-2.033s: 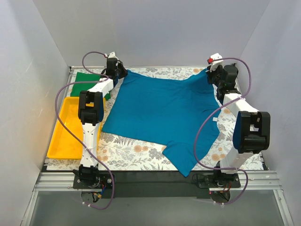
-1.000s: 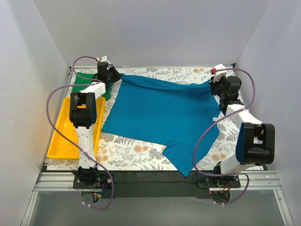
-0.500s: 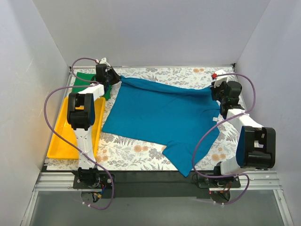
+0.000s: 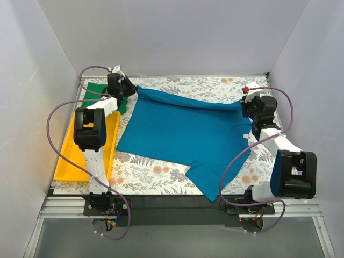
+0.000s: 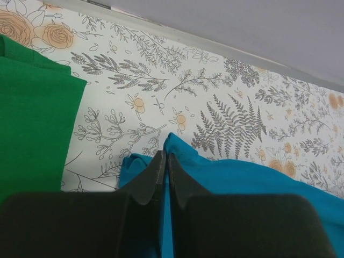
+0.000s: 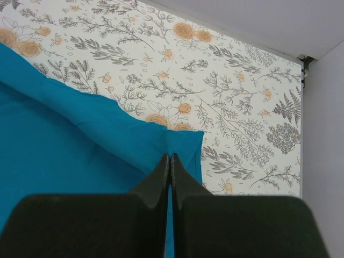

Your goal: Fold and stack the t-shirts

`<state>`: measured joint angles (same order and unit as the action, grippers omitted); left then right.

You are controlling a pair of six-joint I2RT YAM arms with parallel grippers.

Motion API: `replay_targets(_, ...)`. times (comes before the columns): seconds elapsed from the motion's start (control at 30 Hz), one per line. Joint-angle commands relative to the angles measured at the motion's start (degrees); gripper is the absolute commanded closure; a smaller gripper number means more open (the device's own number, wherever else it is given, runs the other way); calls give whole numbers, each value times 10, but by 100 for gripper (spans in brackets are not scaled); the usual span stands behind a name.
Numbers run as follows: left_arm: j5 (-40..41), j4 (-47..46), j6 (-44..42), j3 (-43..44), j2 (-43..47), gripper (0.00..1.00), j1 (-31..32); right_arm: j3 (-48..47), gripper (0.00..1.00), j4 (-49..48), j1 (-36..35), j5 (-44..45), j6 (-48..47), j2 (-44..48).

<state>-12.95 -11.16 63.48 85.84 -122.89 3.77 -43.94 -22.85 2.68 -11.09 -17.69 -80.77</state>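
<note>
The teal-blue t-shirt [image 4: 185, 129] lies spread over the flowered table, its far edge stretched taut between my two grippers. My left gripper [image 4: 133, 89] is shut on the shirt's far-left corner [image 5: 177, 148], with cloth pinched between the black fingers [image 5: 153, 177]. At the far right, my right gripper [image 4: 243, 103] is shut on the other far corner [image 6: 185, 142]. A sleeve [image 4: 207, 180] trails toward the near edge. The green t-shirt [image 4: 97, 91], folded flat, lies at the far left beside the left gripper, and it fills the left side of the left wrist view [image 5: 32, 123].
A yellow plastic tray [image 4: 72, 156] sits along the left edge, partly under the left arm. White walls close in the table on three sides. The right rear corner post [image 6: 305, 67] stands close to the right gripper. Purple cables loop from both arms.
Both grippers have pulled the shirt's far corners outward and slightly nearer, the left one leftward and the right one rightward. The far edge is now straighter and tauter.
</note>
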Motion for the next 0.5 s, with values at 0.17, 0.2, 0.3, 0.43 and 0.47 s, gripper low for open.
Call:
replay_targets(0.17,-2,-4,-13,-18,56,100,-10,22,99,-15,5,-10,13,39)
replay_targets(0.2,-2,-4,-13,-18,56,100,-11,23,99,-13,5,-12,13,40)
replay_targets(0.3,-1,-4,-13,-23,57,100,-13,25,99,-5,5,-17,13,47)
replay_targets(0.43,-1,-4,-13,-23,55,100,-14,27,99,3,6,-19,11,51)
replay_targets(0.47,-3,-4,-13,-23,56,100,-14,28,99,3,5,-21,11,53)
